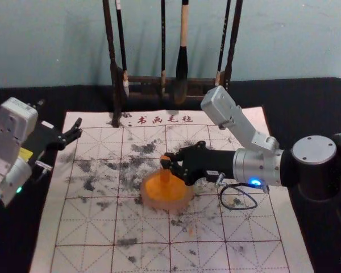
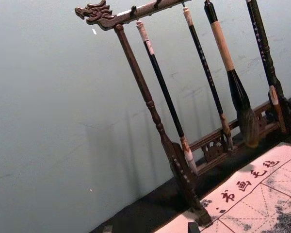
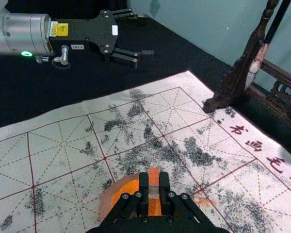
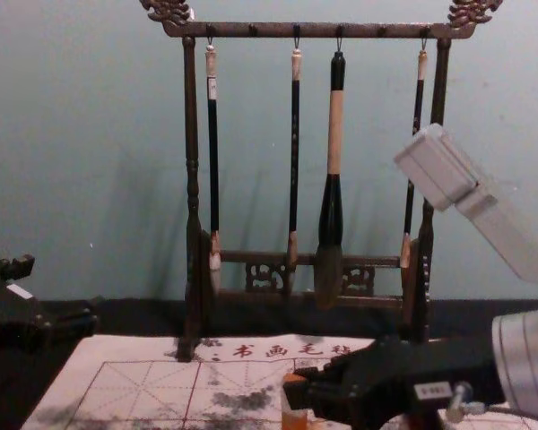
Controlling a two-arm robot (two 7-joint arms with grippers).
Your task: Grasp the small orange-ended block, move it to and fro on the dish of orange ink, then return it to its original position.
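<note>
Clock positions are taken from the dish in the head view, 12 o'clock pointing away from the robot.

The paper mat (image 1: pixel 142 259) lies on the black cloth (image 1: pixel 324 244) and carries a red grid with dark smudges. The dish (image 1: pixel 187 203) rests on the mat and contains orange ink (image 1: pixel 156 192).

The block (image 3: pixel 153 193) is upright above the dish, its lower end against the orange of the ink; contact there cannot be confirmed. The right gripper (image 1: pixel 166 163) enters from between 2 and 3 o'clock; its jaws are clenched on the block from both sides. A loose cable (image 1: pixel 238 209) loops below the right arm, just past 3 o'clock.

The left gripper (image 1: pixel 79 127) is idle at 10 o'clock, near the mat's edge; its jaws are released and spread.

At 12 o'clock stands the wooden rack (image 4: pixel 251 30), holding four hanging brushes (image 4: pixel 335 134). The pale wall (image 4: pixel 81 134) is behind it.
</note>
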